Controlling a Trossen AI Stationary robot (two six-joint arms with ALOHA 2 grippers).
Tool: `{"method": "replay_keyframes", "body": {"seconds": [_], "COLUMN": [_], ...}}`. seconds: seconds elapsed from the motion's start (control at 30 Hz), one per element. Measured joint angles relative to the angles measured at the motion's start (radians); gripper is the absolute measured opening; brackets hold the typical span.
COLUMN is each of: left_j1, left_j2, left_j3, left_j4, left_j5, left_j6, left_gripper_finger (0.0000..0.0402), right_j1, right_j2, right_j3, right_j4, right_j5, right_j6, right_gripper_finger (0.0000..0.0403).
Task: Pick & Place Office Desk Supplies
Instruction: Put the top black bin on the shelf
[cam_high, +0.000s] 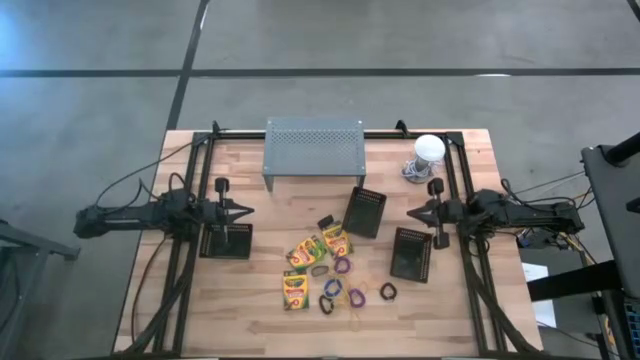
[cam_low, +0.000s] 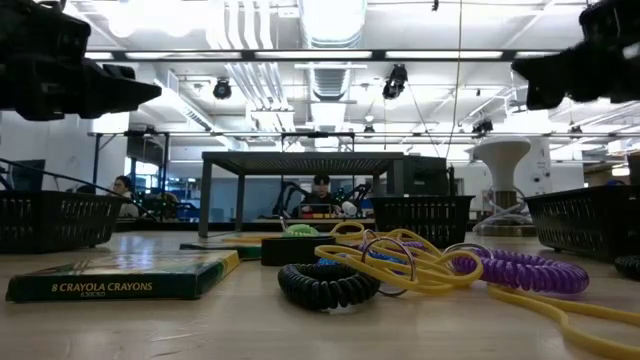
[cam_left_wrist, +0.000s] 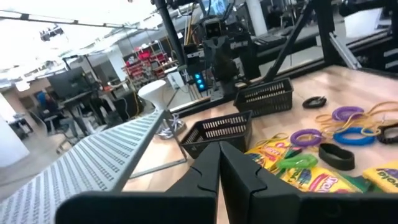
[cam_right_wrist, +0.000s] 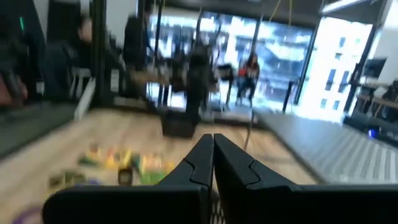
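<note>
While the left arm waits and the right arm moves at the sides of the worktop (cam_high: 250, 165), nothing is held: the left gripper (cam_high: 244, 210) is closed and empty above the left-hand black basket (cam_high: 226, 240), and the right gripper (cam_high: 413, 213) is closed and empty at the right side, above and just behind another black basket (cam_high: 411, 253). A third black basket (cam_high: 365, 212) sits near the middle, in front of the grey perforated stand (cam_high: 314, 148) at the back edge. The white dome-shaped object (cam_high: 428, 150) stands in the back right corner.

All the desk supplies lie loose on the front middle of the worktop, none in a basket. Three crayon boxes (cam_high: 306, 251) are there, two close together behind and one (cam_high: 295, 290) nearer the front. Beside them to the right are scattered purple elastic loops (cam_high: 342, 265), a blue loop (cam_high: 333, 288), black loops (cam_high: 388, 291) and thin yellow rubber bands (cam_high: 358, 312). From table height, a black coiled loop (cam_low: 328, 283) lies touching the tangle of yellow bands.
</note>
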Motion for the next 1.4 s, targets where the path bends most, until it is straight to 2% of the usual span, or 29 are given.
{"method": "replay_keyframes", "body": {"seconds": [0.1, 0.2, 0.27, 0.37, 0.43, 0.53, 0.7, 0.8, 0.87, 0.93, 1.03, 1.1, 1.17, 1.23, 1.4], "left_j1": [0.000, 0.000, 0.000, -0.001, -0.001, -0.001, 0.000, 0.000, 0.000, 0.000, 0.000, 0.000, 0.000, 0.000, 0.000], "left_j2": [0.000, 0.000, 0.000, 0.000, 0.000, 0.000, 0.000, 0.000, 0.000, 0.000, 0.000, 0.000, 0.000, 0.000, 0.000], "left_j3": [0.000, 0.000, 0.000, 0.000, 0.000, 0.000, 0.000, 0.000, 0.000, 0.000, 0.000, 0.000, 0.000, 0.000, 0.000], "left_j4": [0.001, 0.001, 0.001, 0.002, 0.002, 0.003, 0.005, 0.007, 0.010, 0.010, 0.010, 0.010, 0.010, 0.008, -0.002], "left_j5": [0.000, 0.000, 0.000, 0.005, 0.007, 0.008, 0.006, 0.006, 0.005, 0.004, 0.004, 0.004, 0.004, 0.004, 0.004], "left_j6": [0.044, 0.045, 0.045, -0.001, -0.078, -0.154, -0.265, -0.275, -0.297, -0.315, -0.301, -0.298, -0.307, -0.326, -0.347], "left_gripper_finger": [0.0014, 0.0014, 0.0014, 0.0014, 0.0014, 0.0014, 0.0014, 0.0014, 0.0014, 0.0014, 0.0014, 0.0014, 0.0014, 0.0014, 0.0014], "right_j1": [0.000, 0.000, 0.000, 0.000, 0.003, 0.013, 0.018, 0.018, 0.025, 0.036, 0.054, 0.082, 0.112, 0.130, 0.136], "right_j2": [0.000, 0.003, 0.015, 0.080, 0.159, 0.327, 0.620, 0.760, 0.851, 0.941, 1.067, 1.160, 1.260, 1.355, 1.570], "right_j3": [0.000, 0.000, 0.000, 0.000, 0.000, 0.000, 0.015, 0.090, 0.164, 0.259, 0.483, 0.649, 0.785, 0.891, 1.100], "right_j4": [0.129, 0.257, 0.298, 0.321, 0.330, 0.373, 0.566, 0.585, 0.581, 0.492, 0.064, -0.243, -0.465, -0.596, -0.728], "right_j5": [0.008, 0.059, 0.055, 0.029, 0.003, 0.039, 0.046, -0.077, -0.121, -0.132, -0.119, -0.017, 0.098, 0.153, 0.106], "right_j6": [0.135, 0.144, 0.151, 0.254, 0.312, 0.368, 0.378, 0.417, 0.447, 0.456, 0.457, 0.457, 0.458, 0.489, 0.550], "right_gripper_finger": [0.0009, 0.0009, 0.0009, 0.0009, 0.0009, 0.0009, 0.0009, 0.0011, 0.0021, 0.0036, 0.0060, 0.0074, 0.0087, 0.0102, 0.0151]}}
